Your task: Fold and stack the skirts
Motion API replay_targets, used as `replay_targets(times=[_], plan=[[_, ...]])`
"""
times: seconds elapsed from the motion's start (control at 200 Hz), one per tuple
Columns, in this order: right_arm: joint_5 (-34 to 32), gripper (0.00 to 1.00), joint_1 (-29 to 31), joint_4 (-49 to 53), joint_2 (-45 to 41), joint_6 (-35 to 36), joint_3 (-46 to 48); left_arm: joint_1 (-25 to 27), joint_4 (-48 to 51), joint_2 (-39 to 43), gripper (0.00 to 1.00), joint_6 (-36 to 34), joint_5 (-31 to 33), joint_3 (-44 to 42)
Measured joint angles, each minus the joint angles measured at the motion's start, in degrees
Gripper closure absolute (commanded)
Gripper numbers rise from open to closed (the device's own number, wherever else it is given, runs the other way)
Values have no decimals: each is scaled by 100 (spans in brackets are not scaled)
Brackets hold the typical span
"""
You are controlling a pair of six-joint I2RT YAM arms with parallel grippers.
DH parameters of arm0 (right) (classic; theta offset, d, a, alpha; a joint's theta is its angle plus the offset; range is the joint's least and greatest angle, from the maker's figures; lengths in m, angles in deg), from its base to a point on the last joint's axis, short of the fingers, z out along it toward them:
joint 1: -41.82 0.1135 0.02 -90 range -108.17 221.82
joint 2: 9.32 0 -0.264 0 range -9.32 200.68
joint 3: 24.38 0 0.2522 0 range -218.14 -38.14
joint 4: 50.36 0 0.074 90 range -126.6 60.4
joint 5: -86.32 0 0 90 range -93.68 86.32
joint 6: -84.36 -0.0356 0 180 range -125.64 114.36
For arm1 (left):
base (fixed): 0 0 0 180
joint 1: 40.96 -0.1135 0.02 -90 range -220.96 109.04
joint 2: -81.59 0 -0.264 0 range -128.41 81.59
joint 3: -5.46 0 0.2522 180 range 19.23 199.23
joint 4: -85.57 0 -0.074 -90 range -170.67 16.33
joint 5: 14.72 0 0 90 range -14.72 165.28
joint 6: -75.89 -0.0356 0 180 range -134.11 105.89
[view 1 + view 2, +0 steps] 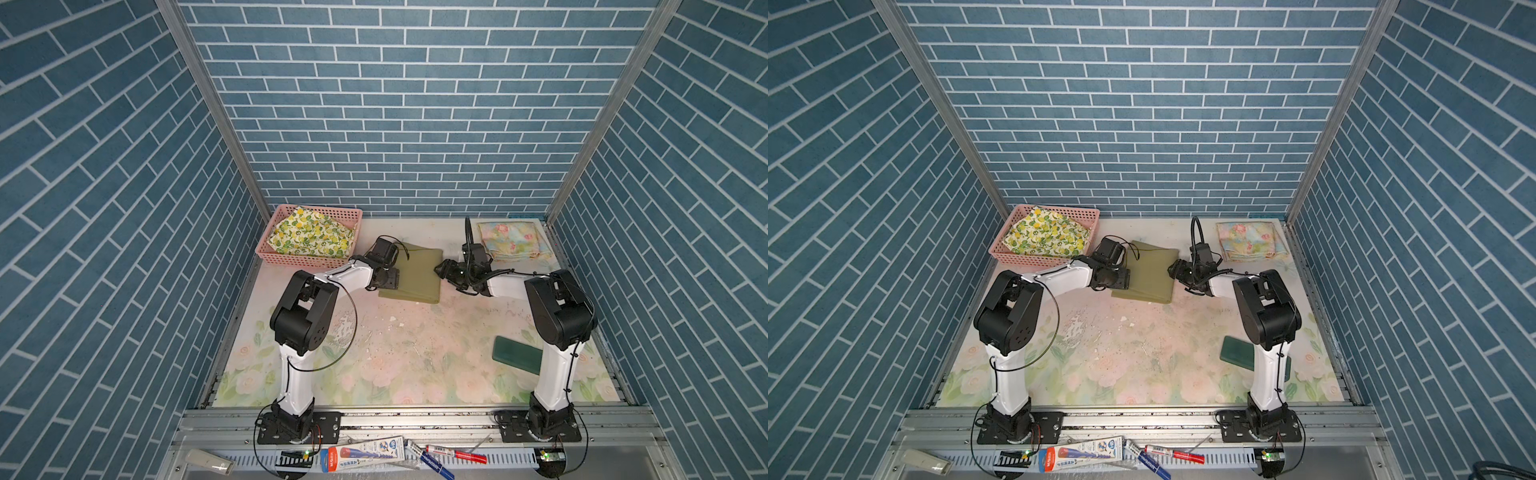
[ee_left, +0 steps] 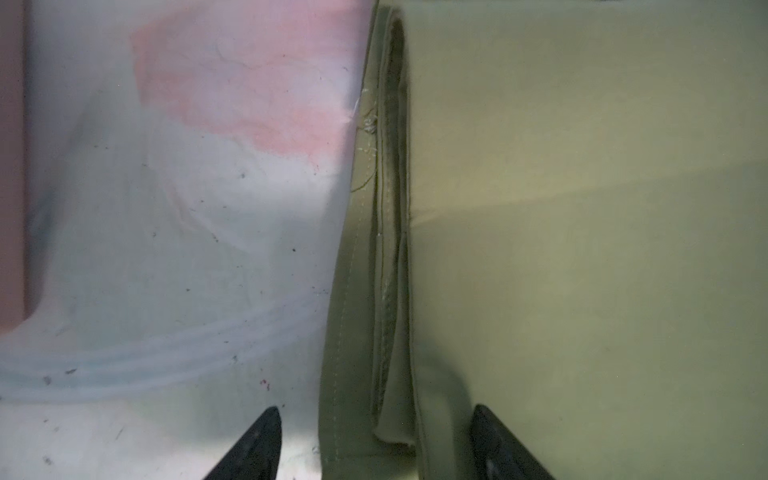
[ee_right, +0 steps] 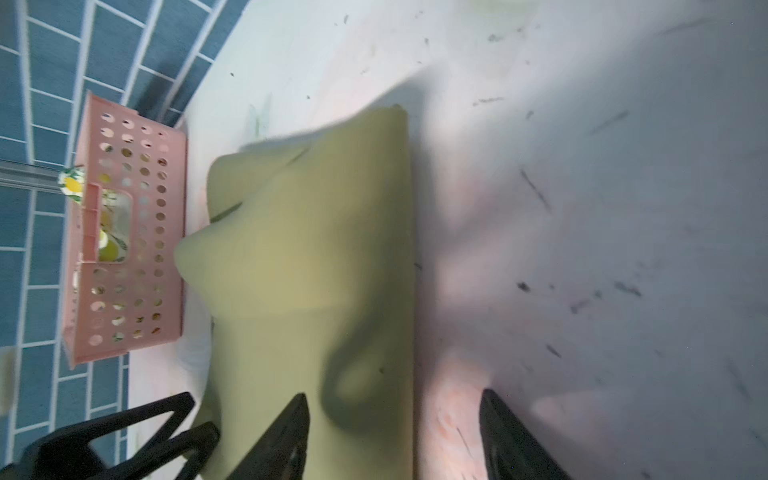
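Overhead, skirts: in both top views the plain, soft olive green skirt (image 1: 417, 276) is seen folded flat toward the far edge of the pale floral-printed desk (image 1: 395, 357), midway between its sides. The soft pastel floral skirt (image 1: 513, 241) is laid folded at the far-right corner. The soft white lemon-printed skirt (image 1: 311, 237) lies loosely in the pink perforated plastic basket (image 1: 307, 261) at the far-left corner.
Overhead, grippers: the left gripper (image 1: 394, 279) is set at the olive green skirt's left edge and the right gripper (image 1: 441, 270) at its right edge. Finger spacing cannot be judged from here.
Overhead, bystander: a dark green flat rectangular block (image 1: 515, 351) lies near the right edge, well apart from the cloth.
Left wrist, state: the fingertips (image 2: 259, 440) are held apart and nothing is clamped. The hemmed, layered edge is straddled, one tip over bare desk and one over cloth.
Left wrist, risk: if the closing is made too shallow, only the upper layer may be caught, and the fold would be peeled open on lifting.
Right wrist, state: the fingertips (image 3: 293, 432) are spread and empty. The folded edge lies between them, with a dark finger shadow on the cloth close by.
Right wrist, risk: the upper layer alone may be pinched instead of the full edge, so a crease would be carried along.
Shared risk: if the two sides are lifted unevenly, the soft cloth may sag and unfold. The nearby basket may be snagged, or the pastel floral skirt shoved askew when it is stacked upon.
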Motion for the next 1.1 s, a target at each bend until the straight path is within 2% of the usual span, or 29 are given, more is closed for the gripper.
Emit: replay_targets(times=[0.025, 0.06, 0.16, 0.33, 0.47, 0.59, 0.74, 0.8, 0.88, 1.01, 1.1], plan=[[26, 35, 2, -94, 35, -39, -4, -17, -9, -28, 38, -11, -22, 0], [81, 36, 2, -269, 105, -98, -11, -44, -39, -59, 47, -7, -52, 0], [223, 47, 17, -612, 330, -295, -129, -120, -175, -122, 73, 0, -181, -4], [332, 100, 103, -846, 713, -568, -323, -151, -527, -122, 95, 57, -391, -151], [313, 100, 107, -811, 713, -629, -323, -153, -800, -46, 98, 94, -481, -339], [291, 100, 39, -483, 538, -505, -286, -136, -1064, 52, 97, 127, -590, -566], [227, 100, -120, 422, -125, 83, -35, 162, -1198, 249, 89, 157, -728, -846], [219, 100, -251, 870, -457, 407, 83, 393, -1200, 372, 79, 166, -767, -966], [138, 100, -496, 1569, -876, 927, 153, 713, -1172, 605, 57, 192, -841, -1172], [-98, 100, -837, 2540, -1250, 1733, 136, 999, -984, 1084, 43, 245, -975, -1360], [-232, 62, -914, 2977, -1222, 2105, 111, 962, -896, 1364, 40, 275, -935, -1349]])
